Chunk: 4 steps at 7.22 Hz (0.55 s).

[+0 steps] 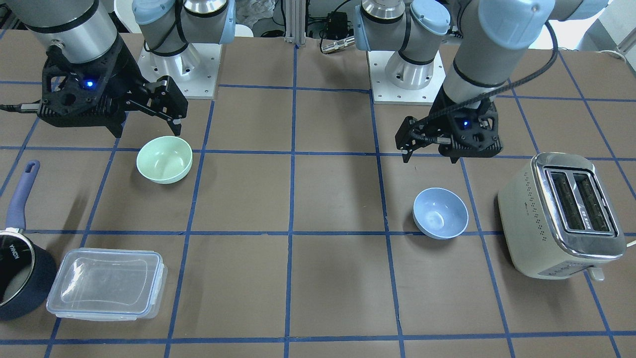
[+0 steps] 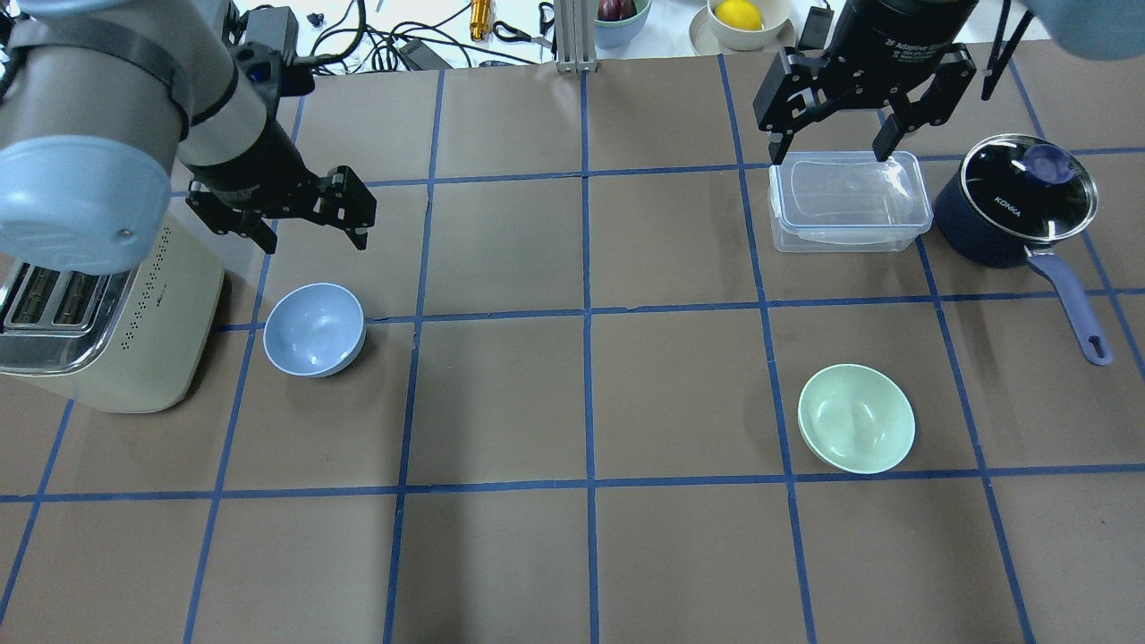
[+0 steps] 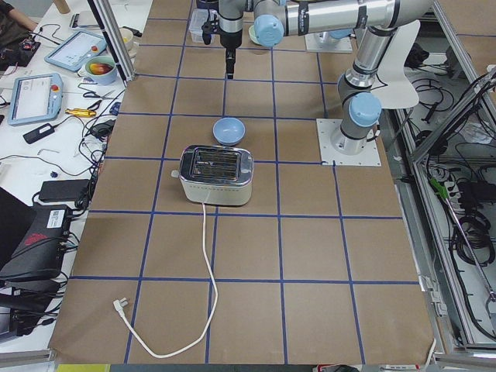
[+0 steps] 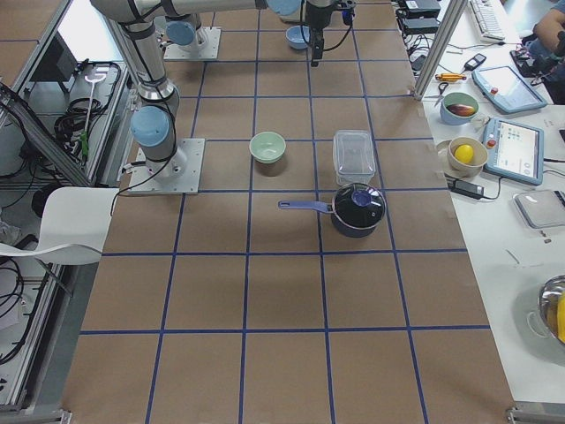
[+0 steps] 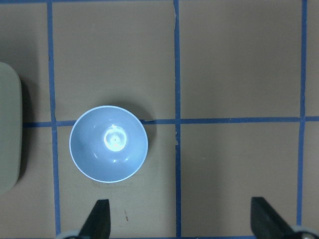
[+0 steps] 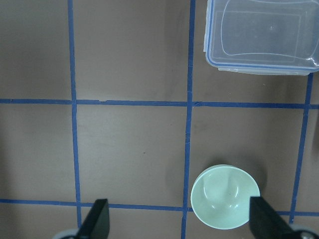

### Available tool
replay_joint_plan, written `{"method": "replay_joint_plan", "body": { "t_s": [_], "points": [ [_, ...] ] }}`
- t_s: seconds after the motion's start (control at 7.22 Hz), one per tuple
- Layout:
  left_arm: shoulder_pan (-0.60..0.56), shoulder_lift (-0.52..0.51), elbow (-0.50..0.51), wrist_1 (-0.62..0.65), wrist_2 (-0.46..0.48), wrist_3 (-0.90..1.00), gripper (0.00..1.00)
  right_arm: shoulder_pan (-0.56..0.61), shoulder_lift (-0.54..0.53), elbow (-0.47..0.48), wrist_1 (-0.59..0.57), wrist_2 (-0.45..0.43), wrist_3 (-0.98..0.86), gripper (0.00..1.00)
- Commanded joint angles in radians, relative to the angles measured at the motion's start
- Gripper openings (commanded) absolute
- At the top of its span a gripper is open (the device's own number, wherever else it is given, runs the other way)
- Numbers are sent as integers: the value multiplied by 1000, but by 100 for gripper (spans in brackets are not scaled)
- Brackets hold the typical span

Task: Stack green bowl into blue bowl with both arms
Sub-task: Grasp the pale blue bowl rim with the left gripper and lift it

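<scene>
The green bowl (image 1: 164, 159) (image 2: 857, 418) stands upright and empty on the robot's right half of the table. The blue bowl (image 1: 440, 213) (image 2: 314, 329) stands upright and empty on the left half, beside the toaster. My left gripper (image 2: 313, 238) (image 5: 182, 221) hovers open and empty above the table, with the blue bowl (image 5: 108, 143) just ahead of its left fingertip. My right gripper (image 2: 830, 154) (image 6: 180, 219) hovers open and empty. The green bowl (image 6: 225, 196) lies between its fingertips, nearer the right one. The bowls are far apart.
A cream toaster (image 2: 98, 313) (image 1: 561, 214) stands close beside the blue bowl. A clear lidded container (image 2: 848, 201) (image 6: 259, 37) and a dark navy saucepan (image 2: 1015, 201) with a lid and long handle sit beyond the green bowl. Blue tape lines cross the brown table.
</scene>
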Motion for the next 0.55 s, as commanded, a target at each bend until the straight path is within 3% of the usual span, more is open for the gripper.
{"method": "replay_joint_plan", "body": {
  "t_s": [0.0,0.14,0.42],
  "points": [
    [13,-54,-180,225,17,10,100,-1,0,1,1,-1,0,100],
    [16,-95,-266,384,55,21,100,-1,0,4,-3,1,0,100],
    [16,-158,-324,485,104,23,100,0,0,4,-2,2,0,100]
  ]
}}
